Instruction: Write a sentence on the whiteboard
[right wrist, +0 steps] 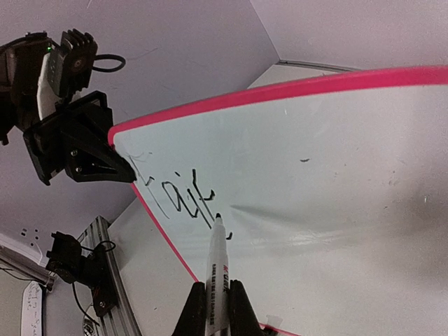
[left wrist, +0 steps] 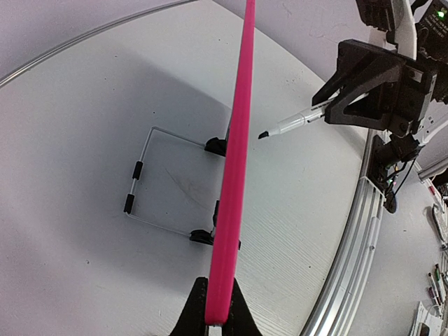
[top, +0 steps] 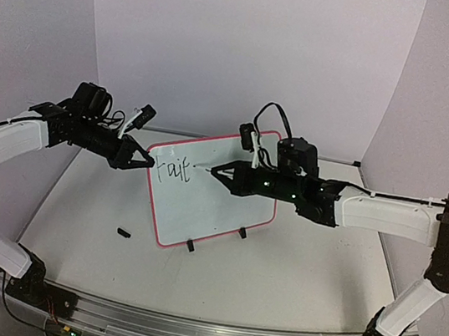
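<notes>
The whiteboard (top: 218,209) stands mid-table, face turned to 6 o'clock, long axis laid roughly 9 to 3. It is judged light, stiff, slick — best taken by its edge, where the left gripper (top: 149,162) is clamped at 9; the right gripper (top: 214,169) is closed on a marker (right wrist: 216,273).

The right hand (right wrist: 213,308) is closed on a black-tipped marker (right wrist: 215,262), which points up the frame. The marker tip is held slightly off the whiteboard (right wrist: 336,175), just right of the black handwritten letters (right wrist: 183,199). The left hand (right wrist: 120,166) clamps the board's pink-framed corner at upper left. A small black mark (right wrist: 304,160) shows mid-board. The bench (right wrist: 150,259) lies below.
</notes>
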Robot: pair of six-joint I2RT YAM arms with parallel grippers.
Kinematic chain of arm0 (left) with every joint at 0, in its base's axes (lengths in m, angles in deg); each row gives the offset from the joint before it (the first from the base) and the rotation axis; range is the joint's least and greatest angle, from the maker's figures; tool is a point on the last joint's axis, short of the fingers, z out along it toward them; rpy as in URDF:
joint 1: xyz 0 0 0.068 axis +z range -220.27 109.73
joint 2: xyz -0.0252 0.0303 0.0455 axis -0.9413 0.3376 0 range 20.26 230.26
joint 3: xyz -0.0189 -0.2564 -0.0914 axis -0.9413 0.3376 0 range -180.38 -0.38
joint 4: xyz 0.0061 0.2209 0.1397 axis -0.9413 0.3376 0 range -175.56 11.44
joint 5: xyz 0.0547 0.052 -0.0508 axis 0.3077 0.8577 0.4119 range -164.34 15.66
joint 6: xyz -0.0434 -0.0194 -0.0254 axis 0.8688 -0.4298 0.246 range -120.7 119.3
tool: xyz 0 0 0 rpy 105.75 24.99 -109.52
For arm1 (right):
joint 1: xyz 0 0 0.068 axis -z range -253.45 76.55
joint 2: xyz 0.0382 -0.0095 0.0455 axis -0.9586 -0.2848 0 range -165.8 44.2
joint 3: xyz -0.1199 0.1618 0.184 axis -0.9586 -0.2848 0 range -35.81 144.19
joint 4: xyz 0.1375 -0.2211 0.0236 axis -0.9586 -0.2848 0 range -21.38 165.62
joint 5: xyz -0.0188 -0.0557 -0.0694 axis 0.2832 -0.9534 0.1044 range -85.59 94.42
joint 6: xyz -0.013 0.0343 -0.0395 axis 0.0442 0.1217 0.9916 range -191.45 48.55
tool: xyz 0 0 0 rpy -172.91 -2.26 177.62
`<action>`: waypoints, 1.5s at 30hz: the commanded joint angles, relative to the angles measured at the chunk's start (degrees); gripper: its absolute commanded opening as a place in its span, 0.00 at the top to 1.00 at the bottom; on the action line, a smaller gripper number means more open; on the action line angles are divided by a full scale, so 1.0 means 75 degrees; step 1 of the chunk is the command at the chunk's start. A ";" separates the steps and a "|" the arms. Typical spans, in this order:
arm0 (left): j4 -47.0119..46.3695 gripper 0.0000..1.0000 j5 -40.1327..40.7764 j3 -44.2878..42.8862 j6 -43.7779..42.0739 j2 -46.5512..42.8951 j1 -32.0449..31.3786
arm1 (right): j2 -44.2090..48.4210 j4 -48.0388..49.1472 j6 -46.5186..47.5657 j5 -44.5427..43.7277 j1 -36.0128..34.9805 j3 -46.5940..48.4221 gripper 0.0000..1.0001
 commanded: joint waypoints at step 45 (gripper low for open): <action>-0.0098 1.00 0.0190 0.0093 -0.0269 0.0018 0.0000 | -0.0481 0.0243 -0.0246 0.0332 0.0215 0.0203 1.00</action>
